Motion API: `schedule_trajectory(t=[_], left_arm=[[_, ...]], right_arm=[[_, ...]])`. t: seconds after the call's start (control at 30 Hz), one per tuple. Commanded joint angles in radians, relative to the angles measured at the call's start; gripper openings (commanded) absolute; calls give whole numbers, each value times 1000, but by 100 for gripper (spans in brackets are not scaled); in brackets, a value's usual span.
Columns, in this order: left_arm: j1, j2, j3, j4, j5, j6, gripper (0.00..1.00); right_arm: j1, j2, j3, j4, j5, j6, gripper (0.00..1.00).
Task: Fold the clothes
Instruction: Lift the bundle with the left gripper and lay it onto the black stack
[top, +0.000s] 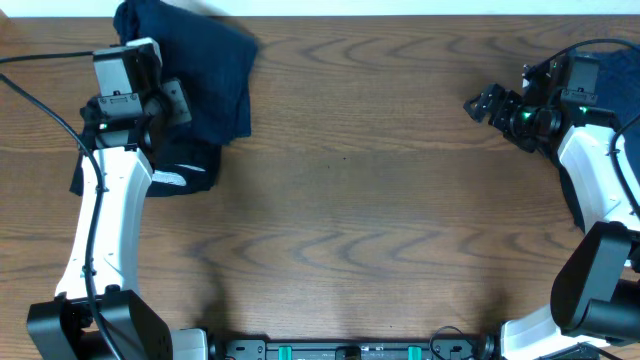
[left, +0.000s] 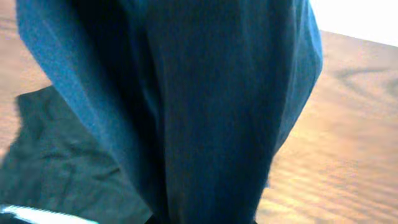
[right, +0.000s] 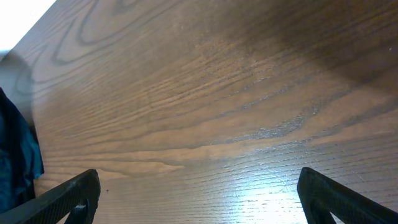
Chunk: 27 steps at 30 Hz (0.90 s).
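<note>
Left gripper (top: 160, 100), pressed together and seemingly pinching the soft navy blue cloth garment (top: 215, 70) at the wooden table's (top: 350, 200) far-left corner, should lay it on the black garment there and let go.

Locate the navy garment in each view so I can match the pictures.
Overhead: navy garment at the top left of the table.
Left wrist: the garment fills most of the frame, close to the lens.
Right wrist: a blue cloth strip at the left edge; cannot tell if it is the same one.
Shared landmark: the wood table; the black garment also shows lower left in the left wrist view.
</note>
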<state>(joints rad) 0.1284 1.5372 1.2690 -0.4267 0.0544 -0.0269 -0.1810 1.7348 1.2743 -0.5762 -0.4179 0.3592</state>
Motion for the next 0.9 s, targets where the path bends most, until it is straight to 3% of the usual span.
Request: schedule_trajectory(t=[0.0, 0.2, 0.87], left_arm=[[6, -26, 24, 5, -134, 105, 6], [28, 8, 24, 10, -224, 151, 6], [182, 275, 24, 206, -224, 158, 8]], right_arm=[[-2, 6, -2, -1, 0, -1, 99], [-2, 6, -2, -1, 0, -1, 99], [-2, 6, -2, -1, 0, -1, 99]])
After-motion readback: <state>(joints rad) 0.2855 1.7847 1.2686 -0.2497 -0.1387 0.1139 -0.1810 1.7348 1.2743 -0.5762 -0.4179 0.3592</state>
